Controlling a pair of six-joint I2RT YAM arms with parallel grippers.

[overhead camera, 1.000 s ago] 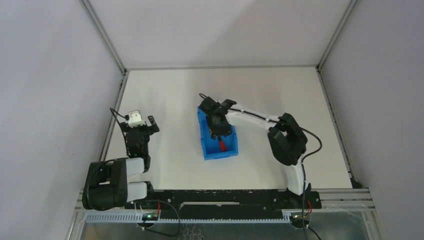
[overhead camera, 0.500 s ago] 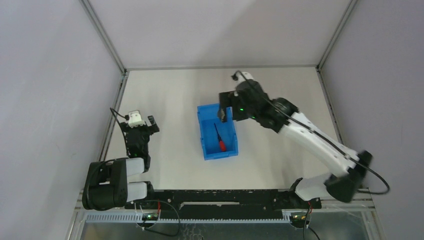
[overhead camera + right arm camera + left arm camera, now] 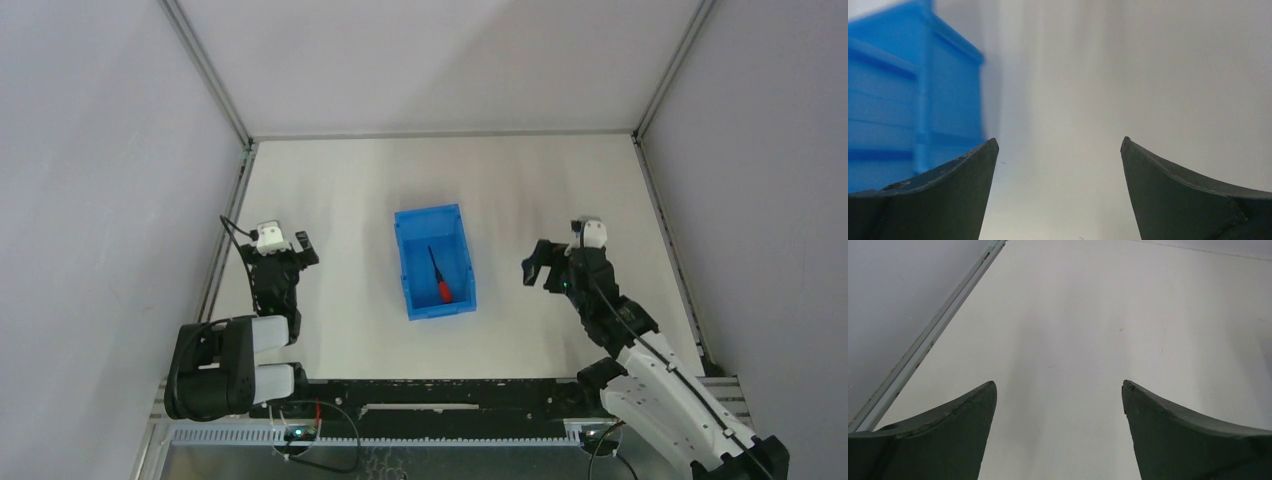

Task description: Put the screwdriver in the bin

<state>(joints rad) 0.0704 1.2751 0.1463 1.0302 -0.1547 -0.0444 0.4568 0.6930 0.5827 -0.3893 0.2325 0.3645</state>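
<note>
Blue bin point(image 3: 455, 250) mid-table, red screwdriver point(image 3: 438, 277) lying inside, left jaws agape near left rail point(image 3: 938, 320), right jaws agape right of bin.

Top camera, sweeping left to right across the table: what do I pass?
left gripper, open → the bin, with the screwdriver lying inside it → right gripper, open.

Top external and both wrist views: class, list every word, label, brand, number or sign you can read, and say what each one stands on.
No text can be read in any view.
Bin: plain blue walls, no label seen; it is blurred in the right wrist view.
Screwdriver: too small in the top view to show any marking.
</note>
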